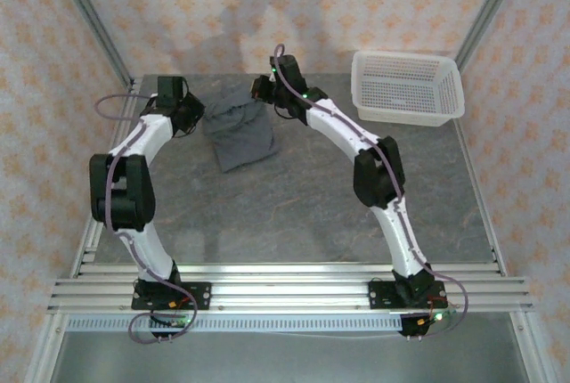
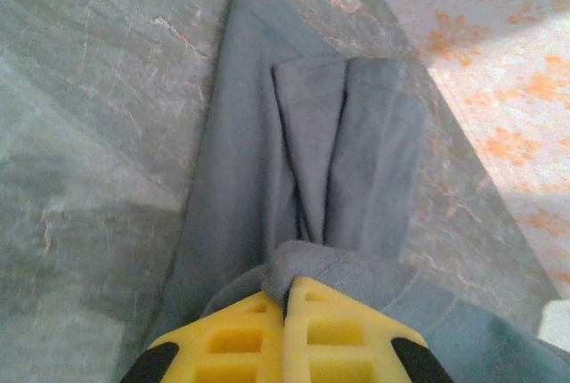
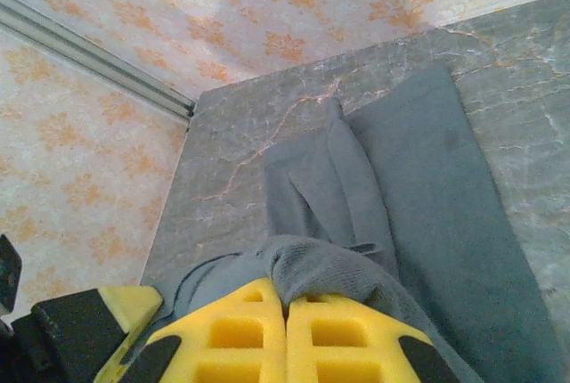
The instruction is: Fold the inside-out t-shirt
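Observation:
The inside-out t-shirt (image 1: 241,134) is a dark slate-grey bundle, folded narrow, lying at the back of the table between my two arms. My left gripper (image 1: 198,114) holds its far left corner and my right gripper (image 1: 264,96) its far right corner. In the left wrist view the yellow fingers (image 2: 233,338) are shut on a bunched edge of the t-shirt (image 2: 303,151), which hangs and stretches away in long folds. In the right wrist view the yellow fingers (image 3: 343,338) pinch a fold of the t-shirt (image 3: 427,196), the rest draping down onto the table.
A white mesh basket (image 1: 407,87) stands at the back right corner. The grey marble-patterned table (image 1: 294,214) lies between the shirt and the arm bases. Patterned walls (image 1: 267,0) close in the back and sides.

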You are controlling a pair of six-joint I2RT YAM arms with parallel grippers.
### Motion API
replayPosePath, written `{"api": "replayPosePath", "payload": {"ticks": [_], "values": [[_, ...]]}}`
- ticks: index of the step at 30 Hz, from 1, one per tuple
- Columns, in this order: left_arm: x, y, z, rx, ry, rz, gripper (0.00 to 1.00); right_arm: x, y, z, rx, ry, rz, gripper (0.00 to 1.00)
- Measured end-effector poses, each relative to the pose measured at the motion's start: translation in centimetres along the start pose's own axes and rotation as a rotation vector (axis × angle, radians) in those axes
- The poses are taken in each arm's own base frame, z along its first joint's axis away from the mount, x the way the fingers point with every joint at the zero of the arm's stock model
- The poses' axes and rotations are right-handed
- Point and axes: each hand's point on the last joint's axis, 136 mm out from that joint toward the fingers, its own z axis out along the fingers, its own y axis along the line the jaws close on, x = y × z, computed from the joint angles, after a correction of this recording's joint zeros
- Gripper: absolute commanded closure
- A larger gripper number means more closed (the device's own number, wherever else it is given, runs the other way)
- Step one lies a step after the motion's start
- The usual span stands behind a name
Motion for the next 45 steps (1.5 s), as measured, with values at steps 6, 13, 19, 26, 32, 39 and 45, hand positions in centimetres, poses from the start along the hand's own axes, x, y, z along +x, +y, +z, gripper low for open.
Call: {"api": "replayPosePath", "payload": {"ticks": [6, 13, 19, 26, 32, 39, 45], "values": [[-3.2, 0.0, 3.5, -0.031, -0.010, -0.006, 0.99, -0.5, -1.5, 3.9, -0.007, -0.008, 0.009, 0.82], [-5.5, -1.7, 6.1, -0.035, -0.002, 0.061, 0.56, -1.1, -3.9, 5.2, -0.022, 0.010, 0.025, 0.43], [-5.2, -2.1, 4.4, -0.024, 0.009, 0.118, 0.50, -0.7, -5.3, 3.4, 0.029, 0.083, -0.015, 0.42], [-2.1, -2.1, -5.7, 0.086, -0.020, 0.133, 0.51, 2.9, -4.3, -2.2, 0.020, 0.184, -0.009, 0.42], [2.9, 1.1, -7.6, 0.101, 0.026, 0.149, 0.51, 6.7, -4.7, -1.9, -0.005, 0.239, -0.012, 0.42], [8.3, 7.2, -1.5, -0.031, 0.203, 0.120, 0.51, 9.6, -6.6, 1.0, 0.010, 0.298, 0.000, 0.42], [9.3, 8.1, 1.7, -0.032, 0.243, 0.099, 0.54, 11.6, -7.8, 3.0, 0.019, 0.346, 0.011, 0.50]]}}
